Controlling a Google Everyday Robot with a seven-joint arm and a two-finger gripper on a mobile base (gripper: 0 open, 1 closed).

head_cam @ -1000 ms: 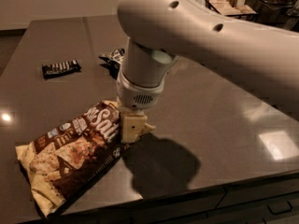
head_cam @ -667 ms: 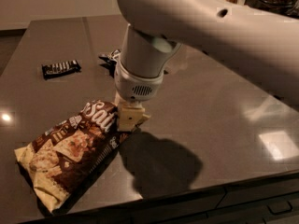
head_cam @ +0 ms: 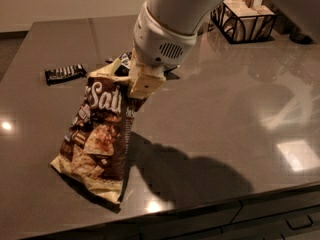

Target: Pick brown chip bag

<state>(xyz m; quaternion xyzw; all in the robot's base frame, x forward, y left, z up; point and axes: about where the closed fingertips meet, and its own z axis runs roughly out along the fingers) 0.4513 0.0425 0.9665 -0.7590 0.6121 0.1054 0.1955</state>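
Observation:
The brown chip bag hangs nearly upright from its top edge, white "Salt" lettering facing me, its pale yellow bottom edge at or just above the dark table. My gripper is shut on the bag's top right corner, its pale fingers pinching the crinkled foil. The white arm comes down from the upper right above it.
A small black candy bar lies at the left rear. A dark blue chip bag is mostly hidden behind the gripper. A black wire basket stands at the back right. The table's front edge runs along the bottom.
The bag lay flat on the table with the gripper at its top edge. The gripper has risen with the bag's top, so the bag now hangs upright.

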